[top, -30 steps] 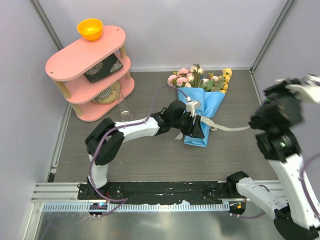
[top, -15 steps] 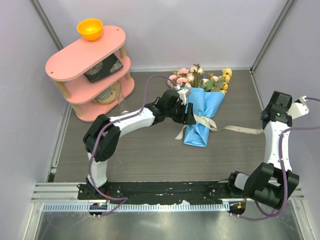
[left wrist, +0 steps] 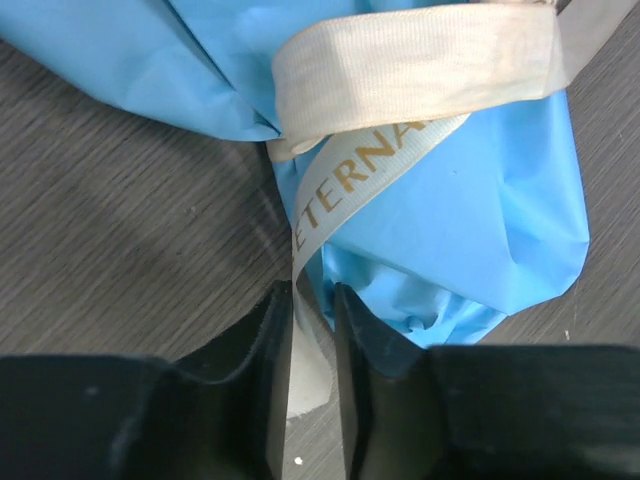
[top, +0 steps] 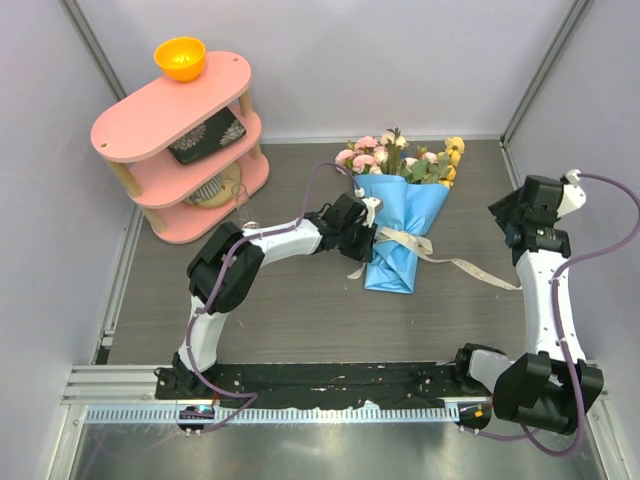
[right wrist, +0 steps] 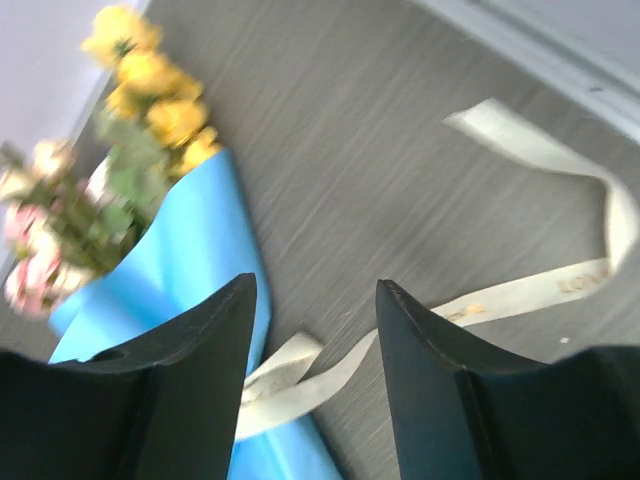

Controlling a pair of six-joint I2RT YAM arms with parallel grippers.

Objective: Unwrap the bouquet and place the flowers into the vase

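Bouquet lies tied — left gripper narrowly parted around the ribbon tail, right gripper gaping, holding nothing.

One bouquet, one shelf, one bowl (orange).

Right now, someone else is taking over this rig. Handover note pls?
Left gripper: jaws narrowed around the short tail of the ribbon, beside the bouquet; can't confirm a firm pinch.
Right gripper: open, empty, raised off to the right. The ribbon's long tail lies loose on the table.
Bouquet: lying on the table, wrapped, ribbon looped round it.
Vase: upright by the pink shelf, no flowers in it.
Done: nothing completed.
Left: free the ribbon, open the wrap, move the flowers into the vase.
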